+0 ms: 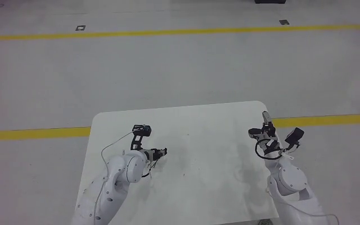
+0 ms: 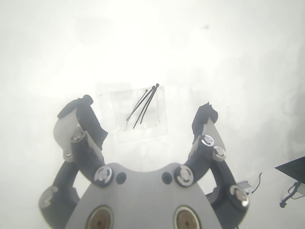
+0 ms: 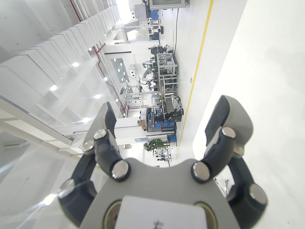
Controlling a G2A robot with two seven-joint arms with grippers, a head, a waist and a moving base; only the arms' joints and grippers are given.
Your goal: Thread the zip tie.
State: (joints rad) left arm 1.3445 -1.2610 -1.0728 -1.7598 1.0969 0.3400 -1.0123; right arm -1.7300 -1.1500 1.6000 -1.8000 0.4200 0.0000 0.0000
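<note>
Three thin black zip ties (image 2: 144, 104) lie fanned out on a clear square sheet (image 2: 160, 129) on the white table (image 1: 191, 126). In the left wrist view they sit some way beyond my left gripper (image 2: 146, 103), which is open with nothing between its black-padded fingers. In the top view the left gripper (image 1: 160, 153) hangs over the table's left part. My right gripper (image 3: 165, 103) is open and holds nothing; it points out past the table's edge toward the room. It stands at the table's right edge (image 1: 261, 128).
A dark flat object (image 2: 293, 168) and a small box with cables (image 2: 245, 187) show beyond the table in the left wrist view. Yellow floor lines (image 1: 169, 32) run past the table. The table's rounded far-right corner (image 1: 260, 104) is close to the right gripper.
</note>
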